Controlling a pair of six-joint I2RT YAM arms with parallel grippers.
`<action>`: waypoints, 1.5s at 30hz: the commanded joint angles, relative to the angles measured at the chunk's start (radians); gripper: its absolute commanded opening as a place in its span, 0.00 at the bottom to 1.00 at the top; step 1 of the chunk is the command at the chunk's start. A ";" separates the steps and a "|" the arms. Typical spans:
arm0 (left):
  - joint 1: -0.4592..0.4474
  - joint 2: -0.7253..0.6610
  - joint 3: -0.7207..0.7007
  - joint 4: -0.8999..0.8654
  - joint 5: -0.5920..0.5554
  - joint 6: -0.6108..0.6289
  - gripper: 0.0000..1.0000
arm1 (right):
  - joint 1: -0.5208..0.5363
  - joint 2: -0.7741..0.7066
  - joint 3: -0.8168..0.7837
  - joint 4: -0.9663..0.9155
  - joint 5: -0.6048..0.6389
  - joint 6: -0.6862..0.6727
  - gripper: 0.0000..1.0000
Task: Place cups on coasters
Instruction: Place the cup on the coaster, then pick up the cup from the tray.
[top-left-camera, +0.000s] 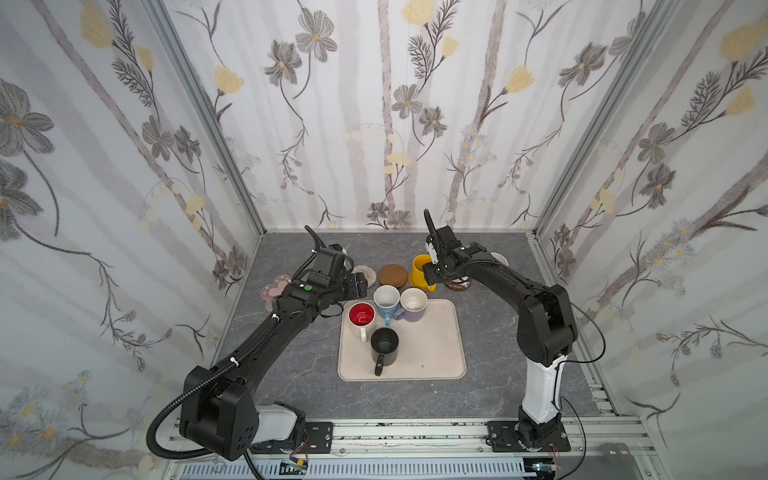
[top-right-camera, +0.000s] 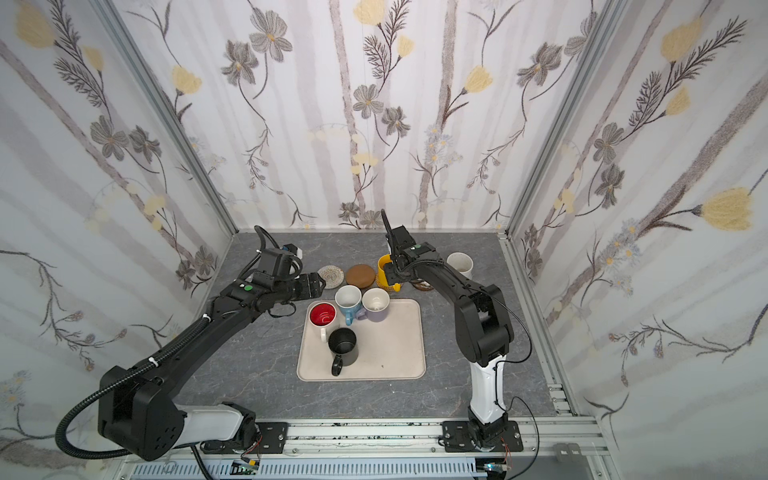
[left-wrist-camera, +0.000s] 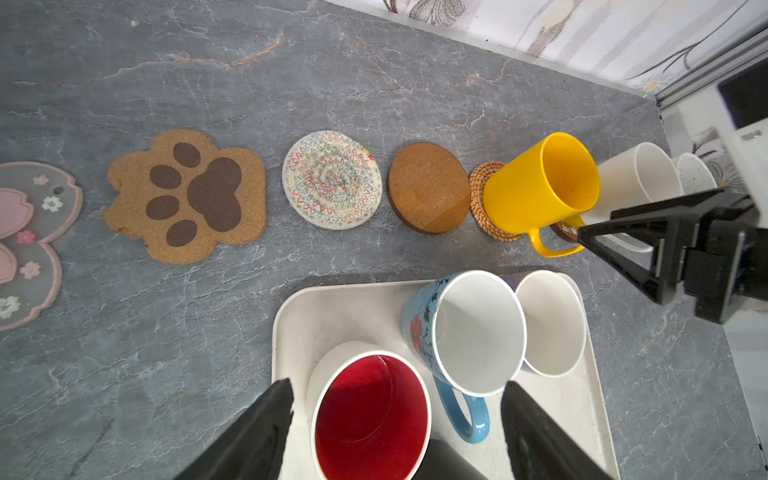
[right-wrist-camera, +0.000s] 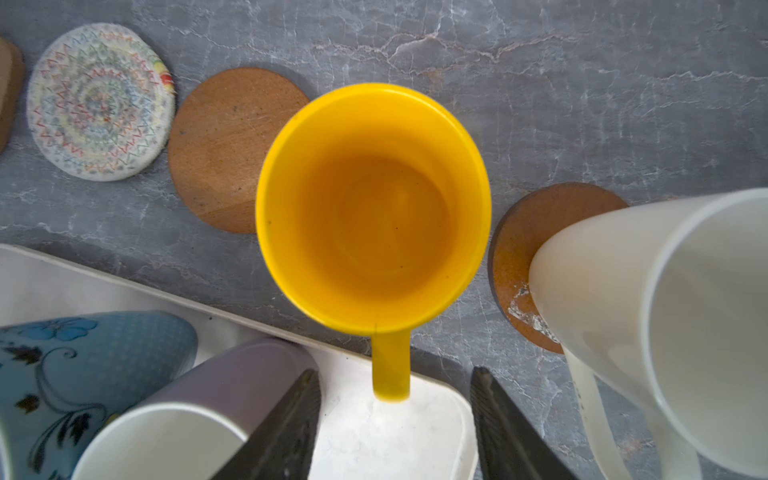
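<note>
right wrist view looks straight down into the yellow mug (right-wrist-camera: 374, 208). it stands upright, long axis vertical, mouth up. its strap handle points toward the tray and lies between the tips of the right gripper (right-wrist-camera: 394, 372), whose jaws are apart with a gap on each side of the handle.

in the left wrist view the mug, a smooth glossy cylinder, sits on the woven rattan coaster (left-wrist-camera: 478, 195), whose coiled rim shows past its base. just beside it lies the wooden disc (left-wrist-camera: 430, 187), flat and grained. next in the row are the whitish woven coaster (left-wrist-camera: 332, 179) with zigzag stitching and the cork paw coaster (left-wrist-camera: 185, 195).

the left gripper (left-wrist-camera: 397, 386) hangs with jaws wide apart over the red-lined mug (left-wrist-camera: 370, 419) on the matte beige tray (left-wrist-camera: 332, 316). all rest on the grey veined table (left-wrist-camera: 208, 62).
</note>
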 joint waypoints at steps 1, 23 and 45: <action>-0.001 -0.037 -0.038 -0.030 -0.015 -0.030 0.80 | 0.001 -0.056 -0.036 0.058 0.019 0.019 0.62; -0.117 -0.282 -0.334 -0.021 -0.074 -0.192 0.75 | 0.004 -0.541 -0.532 0.340 -0.030 0.145 0.99; -0.169 -0.183 -0.417 0.125 -0.073 -0.209 0.60 | 0.001 -0.700 -0.706 0.372 -0.039 0.163 0.95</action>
